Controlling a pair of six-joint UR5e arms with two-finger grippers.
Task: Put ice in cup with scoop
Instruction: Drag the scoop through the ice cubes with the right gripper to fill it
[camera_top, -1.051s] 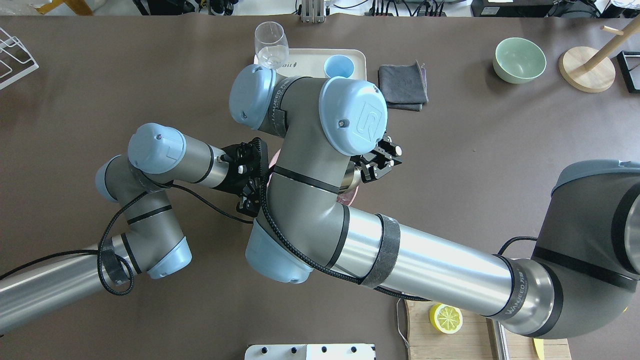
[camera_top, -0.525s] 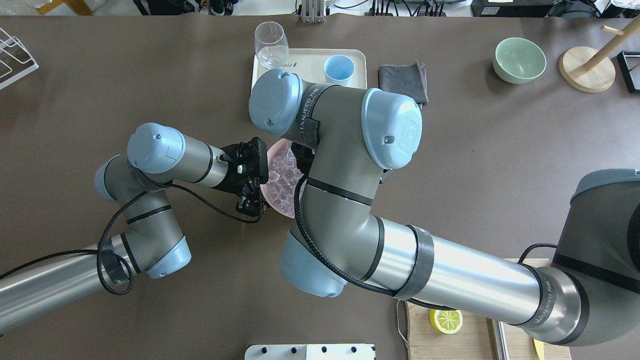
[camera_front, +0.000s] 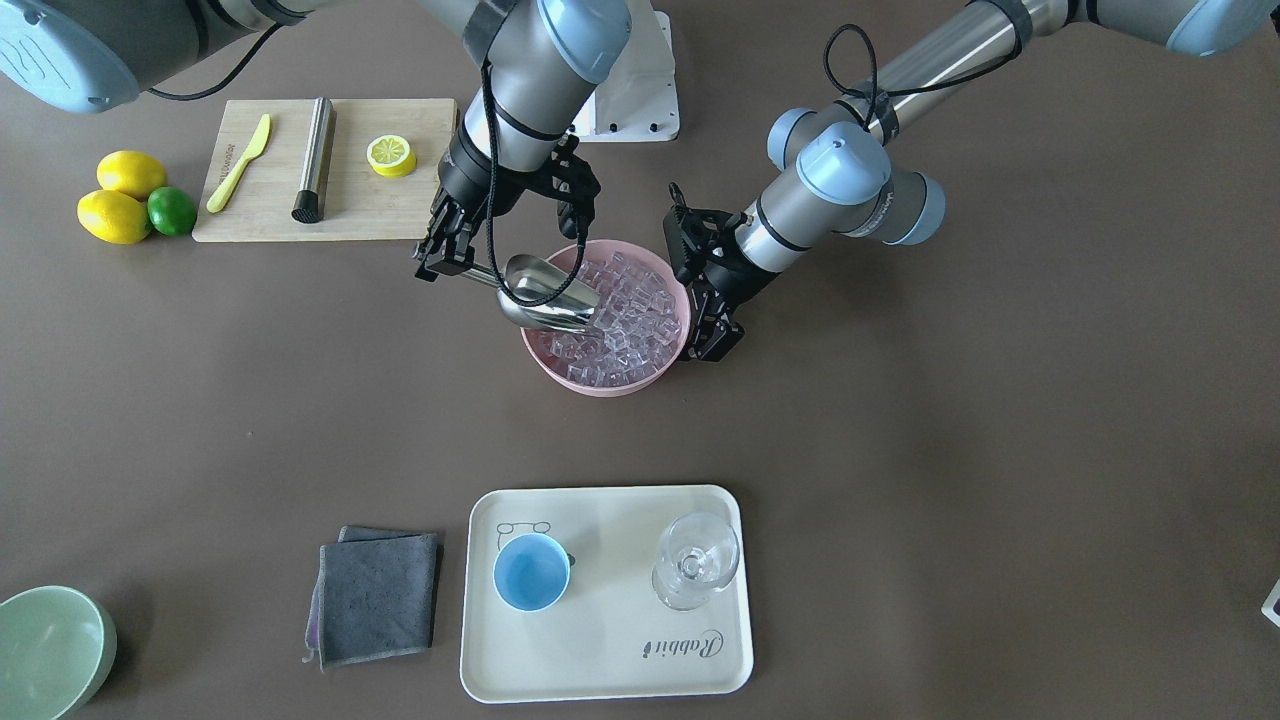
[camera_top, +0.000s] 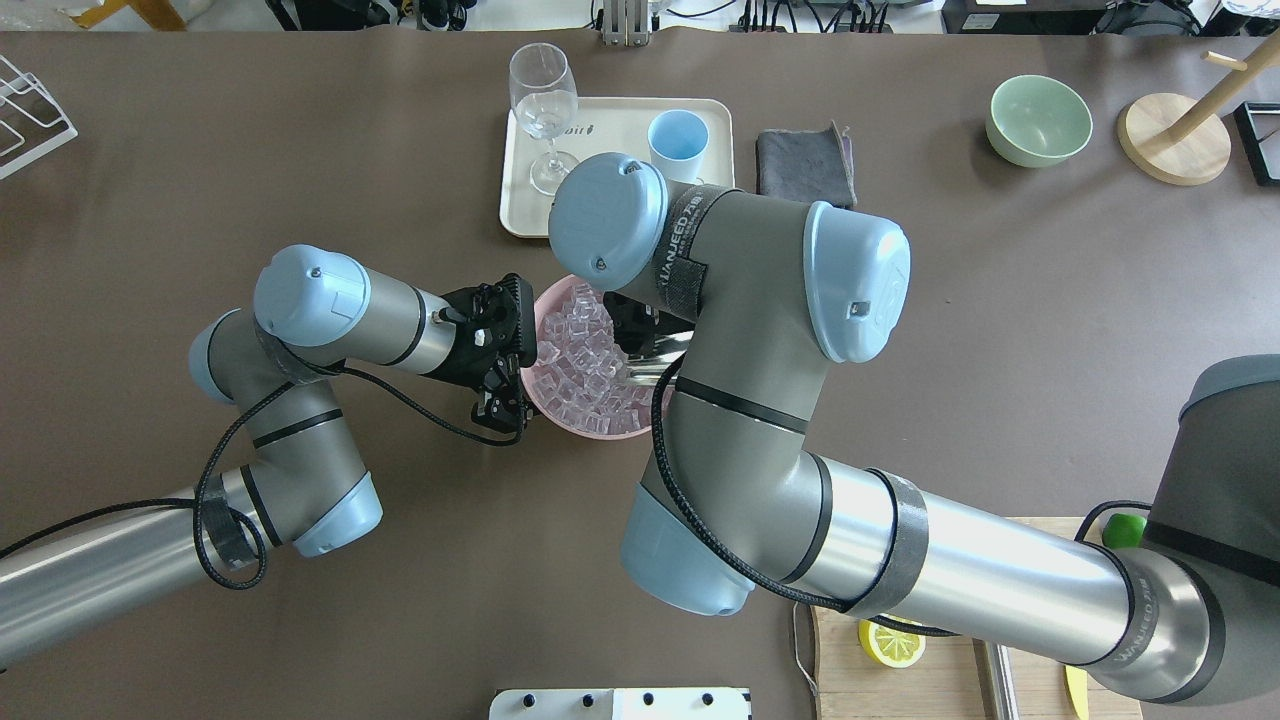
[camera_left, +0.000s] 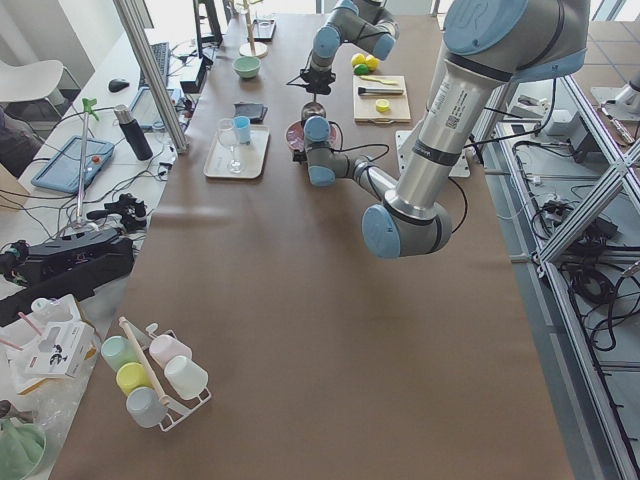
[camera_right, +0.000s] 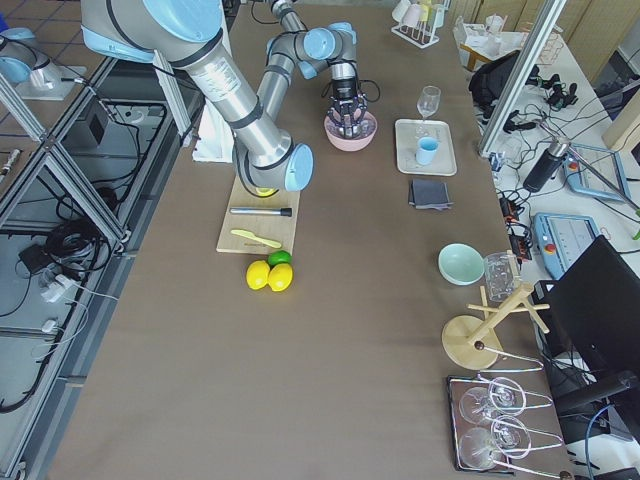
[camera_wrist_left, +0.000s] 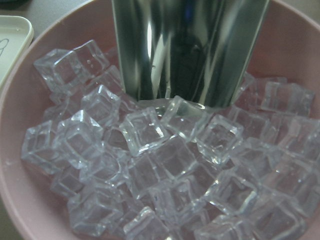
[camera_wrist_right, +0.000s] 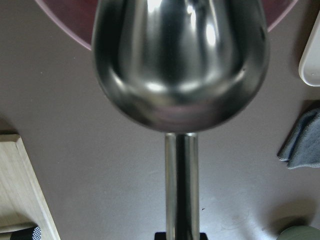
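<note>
Exterior front-facing view: the ice (camera_front: 630, 320) fills a pink bowl (camera_front: 600, 388) in the middle of the surface (camera_front: 950, 450). The scoop (camera_front: 548, 297) is tilted with its trough mouth at the pile's near edge. Its long axis runs from the cubes back along the handle to the right pincer (camera_front: 440, 258), which grips the handle end, so a push along that line should load it. The left pincer (camera_front: 712, 325) sits at the opposite rim; I cannot tell whether it clamps. The cup (camera_front: 531, 572) stands on a tray (camera_front: 600, 665), well apart, on the bowl's far side from the robot.
</note>
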